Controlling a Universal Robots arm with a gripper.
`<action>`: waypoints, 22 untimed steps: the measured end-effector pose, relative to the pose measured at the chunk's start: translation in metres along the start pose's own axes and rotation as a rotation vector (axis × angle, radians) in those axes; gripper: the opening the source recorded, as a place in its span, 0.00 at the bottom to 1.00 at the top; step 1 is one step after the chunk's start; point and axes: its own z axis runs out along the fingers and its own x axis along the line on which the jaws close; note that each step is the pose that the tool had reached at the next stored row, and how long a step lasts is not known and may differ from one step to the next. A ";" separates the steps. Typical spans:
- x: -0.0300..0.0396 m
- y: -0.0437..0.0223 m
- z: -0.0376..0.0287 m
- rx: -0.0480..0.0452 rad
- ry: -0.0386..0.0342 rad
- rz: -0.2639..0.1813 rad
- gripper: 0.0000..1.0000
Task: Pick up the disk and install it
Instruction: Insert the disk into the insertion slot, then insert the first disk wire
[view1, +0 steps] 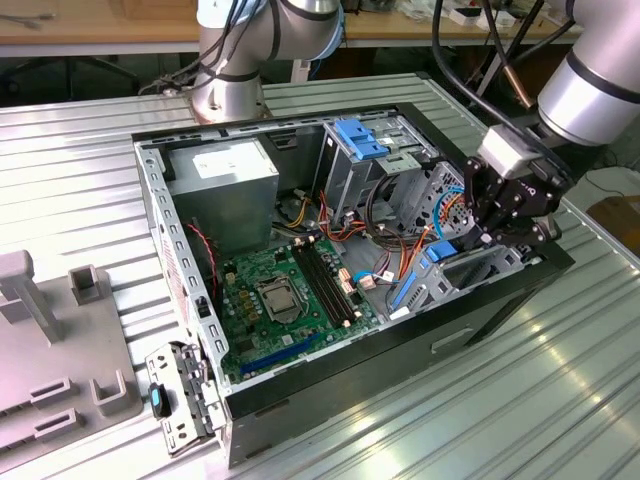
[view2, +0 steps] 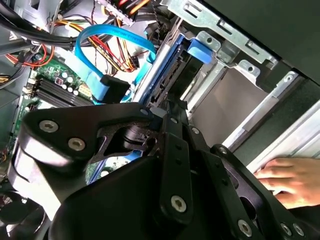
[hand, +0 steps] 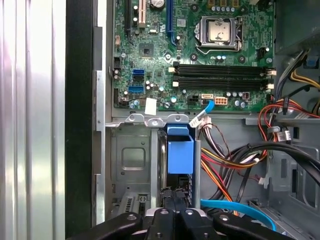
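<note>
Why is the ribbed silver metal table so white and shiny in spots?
It's glare: in the exterior view light streaks off the ribbed silver metal table; in the first wrist view the table washes out nearly white; in the second wrist view the black computer case wall looks dark.

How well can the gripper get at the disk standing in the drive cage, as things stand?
Probably well: the gripper sits right at the near end of the disk, with nothing between them; the blue cable and loose wires lie off to one side.
</note>
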 end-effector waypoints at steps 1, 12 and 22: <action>-0.0001 0.0000 -0.0017 0.0000 0.0001 0.000 0.11; -0.0001 0.0000 -0.0030 0.0000 0.0000 0.000 0.11; -0.0010 -0.0004 -0.0264 -0.0003 -0.0003 0.000 0.11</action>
